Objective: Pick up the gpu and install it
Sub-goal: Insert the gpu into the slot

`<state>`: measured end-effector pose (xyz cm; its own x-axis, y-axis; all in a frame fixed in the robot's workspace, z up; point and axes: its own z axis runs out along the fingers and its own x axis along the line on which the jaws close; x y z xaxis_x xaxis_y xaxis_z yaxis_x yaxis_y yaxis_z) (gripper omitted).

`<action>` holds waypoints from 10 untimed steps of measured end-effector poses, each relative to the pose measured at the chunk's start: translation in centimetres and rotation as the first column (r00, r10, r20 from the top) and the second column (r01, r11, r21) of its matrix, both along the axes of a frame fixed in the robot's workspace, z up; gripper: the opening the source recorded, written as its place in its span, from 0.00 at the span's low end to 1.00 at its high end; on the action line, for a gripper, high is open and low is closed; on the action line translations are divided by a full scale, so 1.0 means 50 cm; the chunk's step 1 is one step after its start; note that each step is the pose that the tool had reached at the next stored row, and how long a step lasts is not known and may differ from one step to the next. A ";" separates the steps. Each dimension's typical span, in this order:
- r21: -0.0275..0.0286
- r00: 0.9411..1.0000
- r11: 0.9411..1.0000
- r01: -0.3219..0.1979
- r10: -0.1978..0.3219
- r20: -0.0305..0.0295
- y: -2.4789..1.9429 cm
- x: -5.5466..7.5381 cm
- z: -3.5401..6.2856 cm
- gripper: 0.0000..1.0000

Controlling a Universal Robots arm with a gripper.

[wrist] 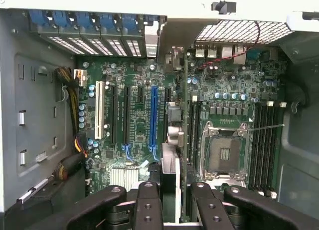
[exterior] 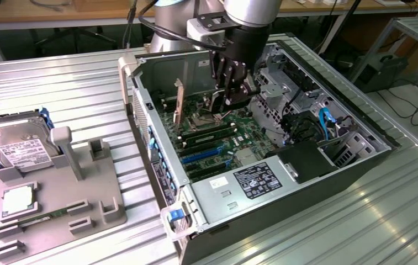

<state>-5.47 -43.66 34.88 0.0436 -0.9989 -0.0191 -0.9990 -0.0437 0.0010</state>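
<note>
The gpu (wrist: 180,140) stands on edge between the gripper's (wrist: 172,200) fingers, seen edge-on in the wrist view as a thin strip running up the centre of the frame from the bottom. The gripper pinches the gpu from both sides; its black ribbed fingers (wrist: 147,205) fill the bottom of that frame. In the exterior view the gripper (exterior: 232,96) hangs inside the open case (exterior: 341,165), upper centre of the frame, with the card's copper-coloured bracket (exterior: 180,99) upright just left of it.

The step in hand looks like installing: the card is carried over the motherboard (wrist: 224,90), near the long blue slot (wrist: 153,115), but not yet seated. Seating it would call for lining the card's edge along a slot and pressing straight down.

The motherboard is green and densely studded; the case is matte grey sheet metal. Farther off, at the exterior view's left, a grey tray (exterior: 54,204) holds a silver drive (exterior: 17,146) on ribbed metal table (exterior: 69,83).
</note>
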 end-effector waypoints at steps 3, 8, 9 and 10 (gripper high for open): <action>0.000 1.000 1.000 0.005 -0.005 0.000 -0.0004 0.000 -0.005 0.28; -0.001 0.999 0.999 0.050 -0.050 -0.005 -0.0022 0.000 -0.031 0.28; 0.000 0.999 0.999 0.050 -0.050 -0.008 -0.0047 0.000 -0.035 0.28; 0.000 0.999 0.999 0.043 -0.043 -0.015 -0.0079 -0.001 -0.054 0.28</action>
